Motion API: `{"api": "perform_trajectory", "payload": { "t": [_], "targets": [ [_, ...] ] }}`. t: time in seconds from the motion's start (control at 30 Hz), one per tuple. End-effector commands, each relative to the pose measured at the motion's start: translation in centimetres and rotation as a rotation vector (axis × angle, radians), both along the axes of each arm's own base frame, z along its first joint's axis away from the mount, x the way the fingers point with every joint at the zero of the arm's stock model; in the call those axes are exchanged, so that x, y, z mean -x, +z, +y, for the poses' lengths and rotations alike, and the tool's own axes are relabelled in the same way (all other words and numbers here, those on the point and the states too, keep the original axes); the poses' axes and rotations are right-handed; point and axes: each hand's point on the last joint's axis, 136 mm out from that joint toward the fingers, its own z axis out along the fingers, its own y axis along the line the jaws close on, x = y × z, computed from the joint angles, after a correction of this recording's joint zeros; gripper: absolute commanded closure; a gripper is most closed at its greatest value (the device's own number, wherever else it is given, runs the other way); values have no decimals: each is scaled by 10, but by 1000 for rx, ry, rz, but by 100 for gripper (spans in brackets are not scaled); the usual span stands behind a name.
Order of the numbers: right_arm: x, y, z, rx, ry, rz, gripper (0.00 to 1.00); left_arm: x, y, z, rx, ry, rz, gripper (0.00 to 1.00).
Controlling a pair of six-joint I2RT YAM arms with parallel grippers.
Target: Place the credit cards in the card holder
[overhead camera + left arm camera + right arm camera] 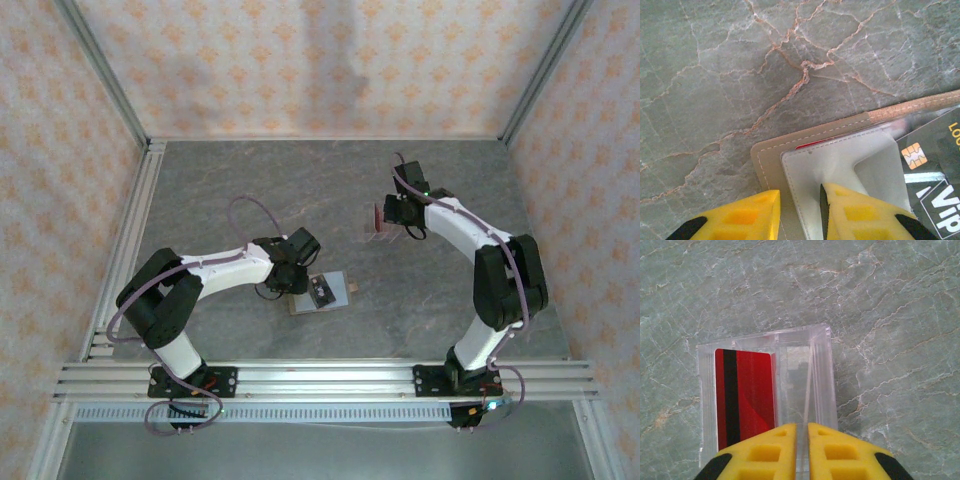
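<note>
Right wrist view: the right claw point(801, 452) nearly clenched over the clear plastic slotted stand point(765, 395) beside a red card point(745, 397); left claw point(800, 212) pinned the olive-tan wallet point(772, 155) flap. Fetching likely came next.

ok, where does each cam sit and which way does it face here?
Top external: high behind the bases, looking down at the grey marble table; both arms show.
Left wrist: on the left arm, looking down on the open olive-tan folding card holder; left claw straddles its grey inner edge.
Right wrist: on the right arm, looking down on the clear plastic slotted stand holding a dark red card; right claw nearly closed.
Shared: card holder and stand show from above too.
</note>
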Motion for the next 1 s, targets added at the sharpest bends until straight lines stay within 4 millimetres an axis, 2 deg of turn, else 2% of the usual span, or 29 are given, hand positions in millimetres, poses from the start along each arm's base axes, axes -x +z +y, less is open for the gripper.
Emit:
{"api": "perform_trajectory", "payload": {
  "t": [0.0, 0.13, 0.33, 0.43, 0.57, 0.7, 0.83, 0.97],
  "targets": [
    [-4, 11, -4, 6, -11, -18, 81, 1, -1, 12, -43, 12, 13, 72],
    [-3, 20, -9, 11, -39, -41, 71, -1, 12, 11, -29, 16, -4, 72],
    [6, 60, -9, -59, -66, -149, 62, -3, 52, 9, 23, 10, -70, 70],
    [15, 65, 5, -124, -26, -143, 59, -5, 70, 2, 52, -20, -85, 70],
    [39, 53, 38, -157, 74, -86, 58, -9, 85, -18, 92, -73, -84, 69],
    [67, 35, 66, -201, 159, -21, 60, -12, 78, -35, 96, -101, -60, 70],
    [98, 19, 87, -269, 228, 39, 65, -10, 58, -45, 93, -119, -16, 74],
    [123, 8, 101, -322, 283, 87, 64, -10, 44, -41, 60, -115, -2, 77]
  ]
}}
